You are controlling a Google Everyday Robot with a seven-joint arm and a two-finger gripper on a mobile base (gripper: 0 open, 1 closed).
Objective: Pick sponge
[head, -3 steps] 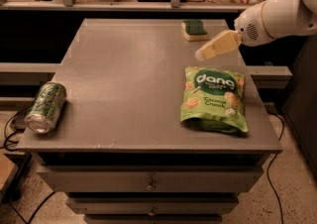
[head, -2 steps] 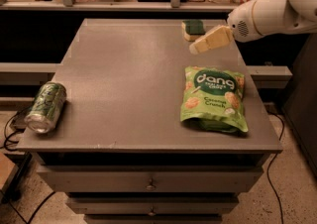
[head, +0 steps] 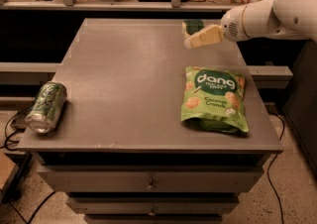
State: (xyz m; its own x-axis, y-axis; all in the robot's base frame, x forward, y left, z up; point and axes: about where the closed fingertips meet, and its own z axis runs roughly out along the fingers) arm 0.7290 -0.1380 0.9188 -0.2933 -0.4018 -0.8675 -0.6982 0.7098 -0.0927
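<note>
The sponge lies at the far right of the grey table top, a small block with a dark green top over pale yellow foam. It is partly hidden behind my gripper. The gripper's pale yellow fingers reach in from the right on the white arm, with the tips just in front of and over the sponge's near edge.
A bright green "dang" snack bag lies on the right front of the table. A green can lies on its side at the left front edge. Drawers sit below the top. A railing and shelves stand behind.
The gripper has moved left and toward the far edge, from beside the sponge to partly covering it. The sponge, bag and can have not moved.
</note>
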